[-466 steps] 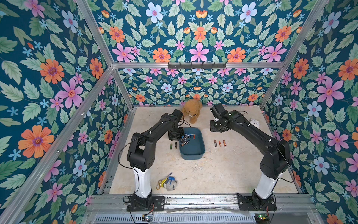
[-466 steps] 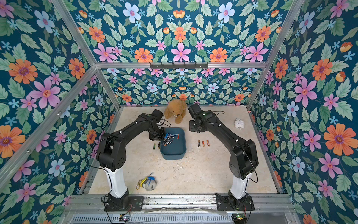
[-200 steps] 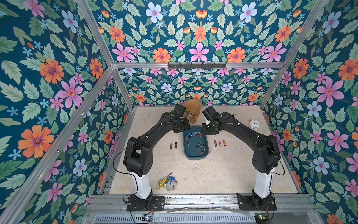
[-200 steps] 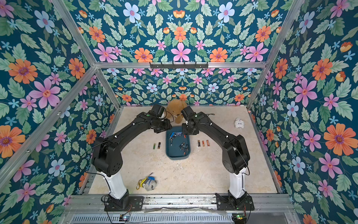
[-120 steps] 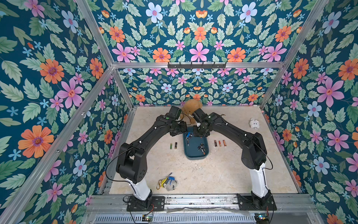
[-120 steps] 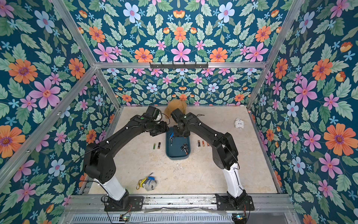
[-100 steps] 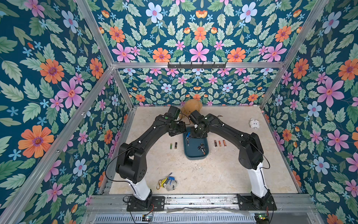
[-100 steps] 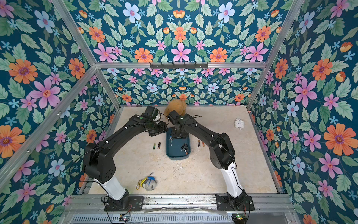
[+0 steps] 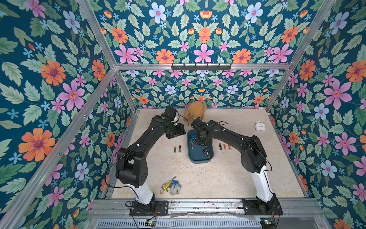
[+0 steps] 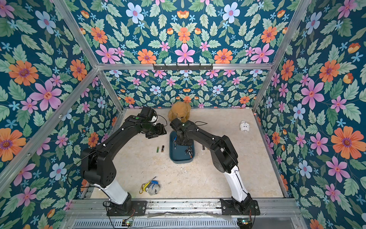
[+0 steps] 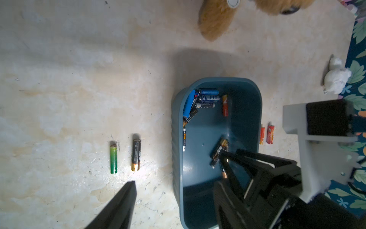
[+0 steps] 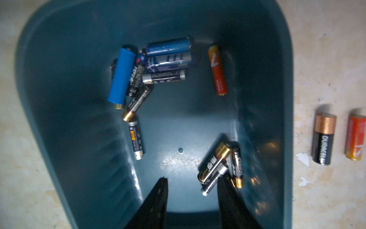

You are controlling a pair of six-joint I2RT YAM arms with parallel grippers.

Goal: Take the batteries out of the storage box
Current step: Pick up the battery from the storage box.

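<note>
teddy bear [image 11: 214,23]: was cut off at the left wrist view's edge.
storage box [image 9: 196,156]: far end was partly hidden under right arm [image 9: 227,133].

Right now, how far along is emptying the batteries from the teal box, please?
Done: five small cylindrical batteries lie on the table, two left of the shallow teal plastic box, three right. In hand: nothing; the open right gripper reaches inside. Left: roughly a dozen in the box.
</note>
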